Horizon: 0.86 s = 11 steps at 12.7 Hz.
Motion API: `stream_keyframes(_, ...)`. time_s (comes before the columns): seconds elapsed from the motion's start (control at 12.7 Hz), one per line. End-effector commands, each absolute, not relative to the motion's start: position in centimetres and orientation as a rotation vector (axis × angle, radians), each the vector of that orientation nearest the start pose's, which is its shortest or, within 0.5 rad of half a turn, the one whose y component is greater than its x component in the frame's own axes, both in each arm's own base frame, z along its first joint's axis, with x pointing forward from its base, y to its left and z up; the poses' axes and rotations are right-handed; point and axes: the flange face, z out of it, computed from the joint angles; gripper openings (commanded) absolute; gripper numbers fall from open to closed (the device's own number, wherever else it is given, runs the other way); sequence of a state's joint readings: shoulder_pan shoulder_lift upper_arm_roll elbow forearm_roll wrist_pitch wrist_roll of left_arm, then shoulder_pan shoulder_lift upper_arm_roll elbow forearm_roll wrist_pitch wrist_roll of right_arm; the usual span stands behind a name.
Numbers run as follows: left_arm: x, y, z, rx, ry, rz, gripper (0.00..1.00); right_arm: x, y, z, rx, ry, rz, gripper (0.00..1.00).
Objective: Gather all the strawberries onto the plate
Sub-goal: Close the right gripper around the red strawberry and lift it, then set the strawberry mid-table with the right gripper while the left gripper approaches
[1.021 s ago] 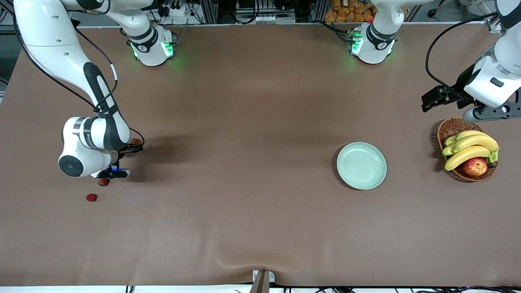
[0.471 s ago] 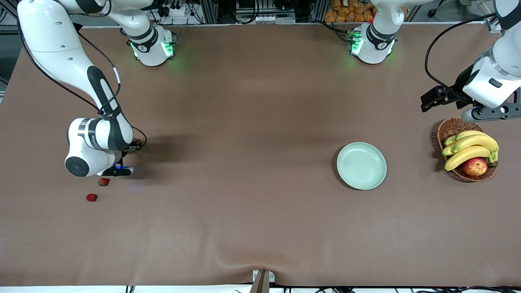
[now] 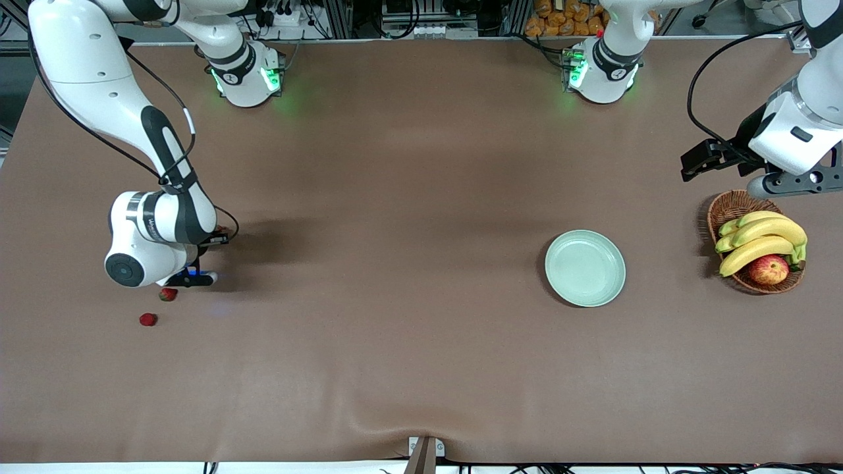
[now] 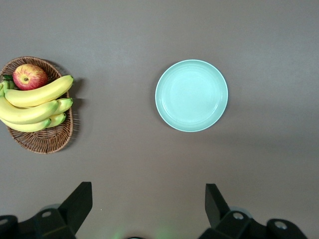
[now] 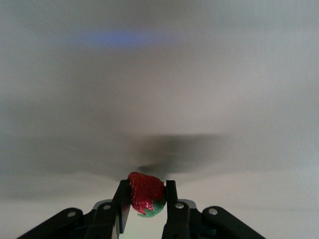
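Our right tool [image 5: 144, 199] pinches one strawberry [image 5: 146, 193], well apart from the plate [image 3: 585, 268]. We should lift straight, keeping the pinch gentle. Two more strawberries [image 3: 168, 294] lie nearby. The left tool [image 4: 148, 205] waits spread, over the counter near the plate.

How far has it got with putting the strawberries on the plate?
Nothing is delivered yet: the plate is bare. In hand: the right gripper, low at the right arm's end of the table, has shut on one strawberry. Two more strawberries lie on the table nearby. The left gripper waits open, high up by the basket.
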<state>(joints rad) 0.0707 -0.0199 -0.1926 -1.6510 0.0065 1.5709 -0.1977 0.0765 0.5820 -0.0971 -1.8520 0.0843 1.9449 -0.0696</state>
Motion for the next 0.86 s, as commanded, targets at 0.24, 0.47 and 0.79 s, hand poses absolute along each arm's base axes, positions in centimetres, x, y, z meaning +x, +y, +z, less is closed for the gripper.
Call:
stream_keyframes(0.24,53.8,-6.6,60.1,-3.102,-0.092,0.05,1.0,61.3,14.9,24.6,-2.702,0.135,0.53,0.0)
stream_keyframes(0.47,54.1,-6.8,60.1,-3.107,-0.094,0.029,1.0,58.8,27.9,23.9,-2.64,0.11,0.516,0.0)
stream_keyframes(0.79,54.8,-9.9,56.2,-3.11,-0.104,0.022,1.0,54.4,39.1,19.5,-2.605,0.141,0.44,0.0)
